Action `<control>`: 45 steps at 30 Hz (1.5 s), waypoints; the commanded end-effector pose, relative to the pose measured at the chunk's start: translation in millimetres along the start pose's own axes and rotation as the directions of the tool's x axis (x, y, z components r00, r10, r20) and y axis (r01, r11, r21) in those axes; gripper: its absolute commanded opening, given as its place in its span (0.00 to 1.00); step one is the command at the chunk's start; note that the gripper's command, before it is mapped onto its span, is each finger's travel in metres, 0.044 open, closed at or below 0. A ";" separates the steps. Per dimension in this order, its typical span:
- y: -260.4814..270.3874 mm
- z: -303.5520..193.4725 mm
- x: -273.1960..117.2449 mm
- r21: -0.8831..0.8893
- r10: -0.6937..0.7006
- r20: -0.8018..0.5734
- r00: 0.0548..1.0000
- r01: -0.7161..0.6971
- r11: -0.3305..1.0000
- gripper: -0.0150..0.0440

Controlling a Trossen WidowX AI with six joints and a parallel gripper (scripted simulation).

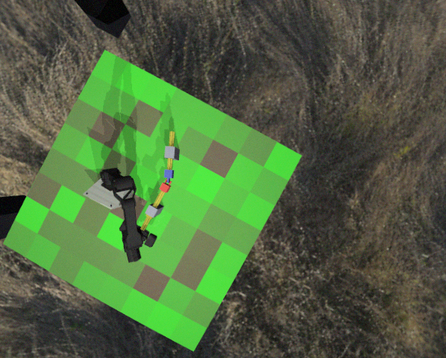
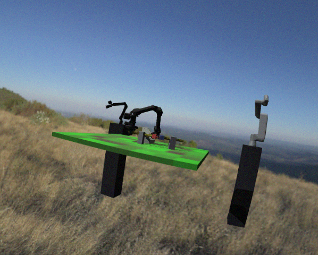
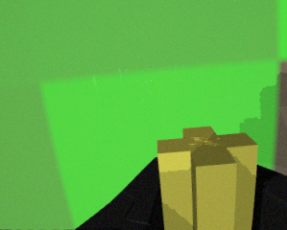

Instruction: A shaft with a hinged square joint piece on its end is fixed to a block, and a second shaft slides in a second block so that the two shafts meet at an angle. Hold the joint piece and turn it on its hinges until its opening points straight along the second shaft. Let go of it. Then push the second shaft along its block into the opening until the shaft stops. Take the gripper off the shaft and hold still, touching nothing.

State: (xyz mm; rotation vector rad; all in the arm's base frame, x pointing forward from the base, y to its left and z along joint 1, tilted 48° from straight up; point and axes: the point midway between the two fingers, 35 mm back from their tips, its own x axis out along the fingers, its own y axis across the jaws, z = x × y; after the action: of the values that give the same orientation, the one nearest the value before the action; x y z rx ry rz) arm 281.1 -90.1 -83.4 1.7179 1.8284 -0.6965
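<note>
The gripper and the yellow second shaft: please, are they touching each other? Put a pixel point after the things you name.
Touching: the wrist view shows black fingers pressed on both sides of the second shaft point(image 1: 146, 222) point(image 3: 216, 192).

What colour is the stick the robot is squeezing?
The shaft is yellow; the wrist view shows it best.

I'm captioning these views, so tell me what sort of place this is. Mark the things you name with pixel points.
Apparently open, hilly grassland: dry grass point(image 1: 331, 250) point(image 2: 57, 192), a scrubby hillside point(image 2: 16, 105) and hazy distant ridges point(image 2: 299, 156) under clear blue sky point(image 2: 181, 41).
</note>
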 end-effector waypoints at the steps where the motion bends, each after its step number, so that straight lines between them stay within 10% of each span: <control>1: -0.2 -5.6 1.1 0.003 0.001 -0.004 1.000 -0.001 1.000 0.25; 20: 0.0 -1.4 0.0 0.000 0.000 0.002 1.000 0.000 1.000 0.37; 34: 0.0 -1.4 0.0 0.000 0.000 0.002 1.000 0.000 1.000 0.99; 45: 0.0 -1.4 0.0 0.000 0.000 0.002 1.000 0.000 1.000 1.00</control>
State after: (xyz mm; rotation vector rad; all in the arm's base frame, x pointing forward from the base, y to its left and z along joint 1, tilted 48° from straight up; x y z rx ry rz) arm 281.2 -89.4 -82.4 1.7179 1.8253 -0.6988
